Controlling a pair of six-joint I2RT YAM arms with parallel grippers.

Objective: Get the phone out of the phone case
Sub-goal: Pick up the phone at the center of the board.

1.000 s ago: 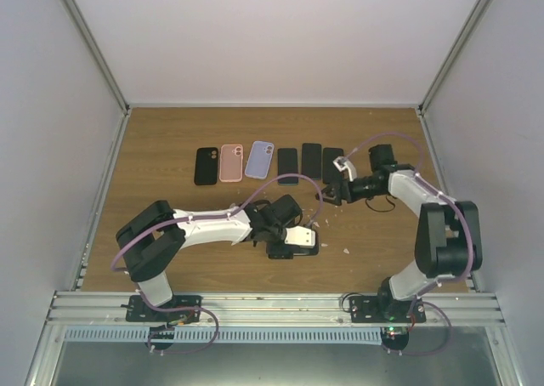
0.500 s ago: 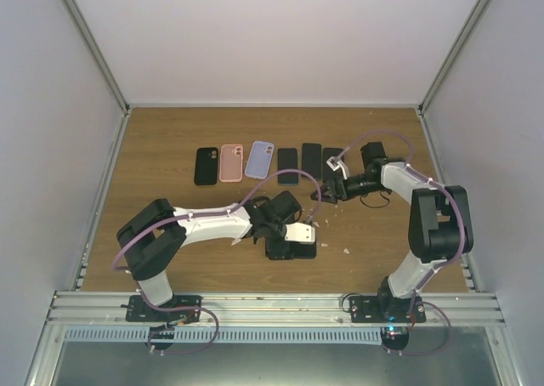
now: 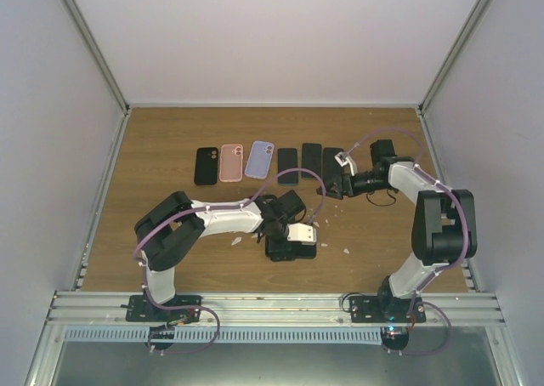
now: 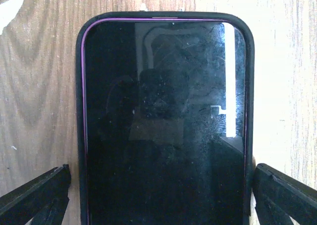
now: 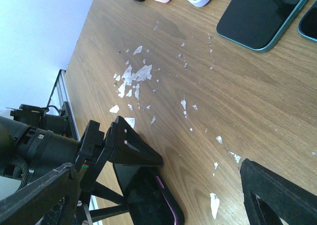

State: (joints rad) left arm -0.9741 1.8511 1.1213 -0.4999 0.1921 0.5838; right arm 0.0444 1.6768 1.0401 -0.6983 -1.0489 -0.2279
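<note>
Phone [image 4: 163, 131] in case [image 4: 79, 111], bottom cut off.
Left fingers [image 4: 34, 195] open at its 3 and 9 o'clock; right fingers [image 5: 277, 190] open, empty.

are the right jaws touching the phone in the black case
Apart. The top view shows bare table between the right jaws and the cased phone; the right wrist view shows the same gap.

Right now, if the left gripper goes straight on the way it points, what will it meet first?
Probably the wooden table. The open left gripper straddles the black-cased phone, so its fingertips should reach the wood on either side of it. Depth is unclear.
</note>
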